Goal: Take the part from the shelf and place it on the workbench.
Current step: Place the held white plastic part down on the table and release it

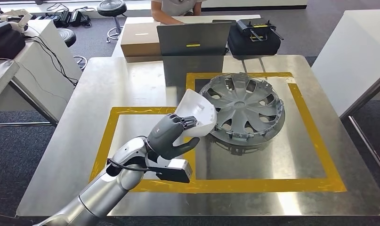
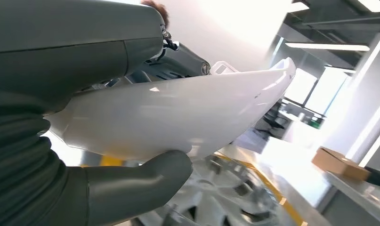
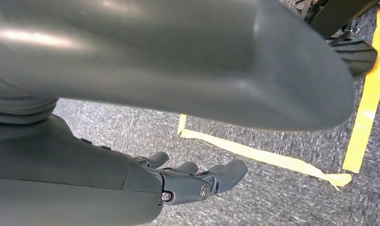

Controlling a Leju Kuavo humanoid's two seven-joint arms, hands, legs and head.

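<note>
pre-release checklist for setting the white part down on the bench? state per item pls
1. Grip: left hand holds the white part, thumb under it, fingers over it. ok.
2. Position: part is over the workbench, at the tape where the two marked areas meet. ok.
3. Contact with bench: cannot tell; the left wrist view suggests it is off the surface.
4. Clearance to hubcap: part edge sits right beside or over its rim. not ok.
5. Right hand: hangs over the floor, fingers apart, holding nothing. ok.
6. Person sits behind the laptop, away from the part. ok.
</note>
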